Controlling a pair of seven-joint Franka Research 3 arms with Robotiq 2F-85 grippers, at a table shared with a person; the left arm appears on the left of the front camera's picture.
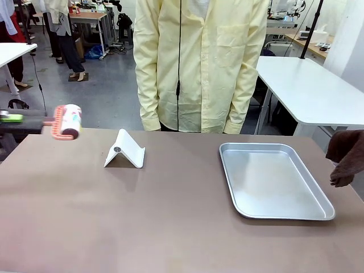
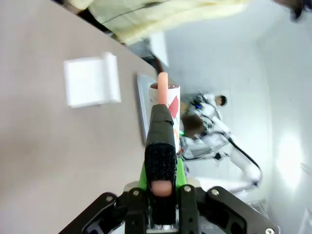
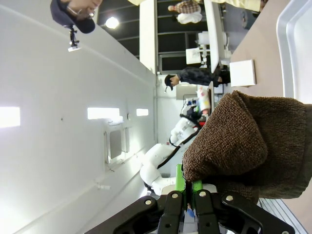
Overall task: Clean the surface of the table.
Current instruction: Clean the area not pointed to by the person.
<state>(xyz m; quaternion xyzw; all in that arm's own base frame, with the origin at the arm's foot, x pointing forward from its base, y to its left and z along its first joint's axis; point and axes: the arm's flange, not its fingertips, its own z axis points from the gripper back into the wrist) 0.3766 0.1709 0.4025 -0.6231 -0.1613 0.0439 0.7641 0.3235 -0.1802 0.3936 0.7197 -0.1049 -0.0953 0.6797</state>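
- Table [image 1: 142,222]: wide taupe top filling the near ground in the front view; we see it again in the left wrist view, running away under the roller.
- Left gripper [image 2: 161,181]: fingers clamped on the pink-orange handle of a roller [image 1: 67,121]; from the front the roller sits at the table's far left edge, handle pointing off to the left; we cannot tell if it touches the top.
- Right gripper [image 3: 187,184]: fingers closed on a brown cloth [image 3: 243,141]; the cloth bunches over the fingertips; from the front it hangs at the right edge of the table, just beside the tray.
- Tray [image 1: 273,182]: silver, flat on the right half of the table; nothing in it.
- Stand [image 1: 125,150]: white, folded like a small tent, left of centre; well apart from the tray, nearer the roller.
- Person [image 1: 199,62]: pale yellow shirt, standing at the far side, right against the table edge.
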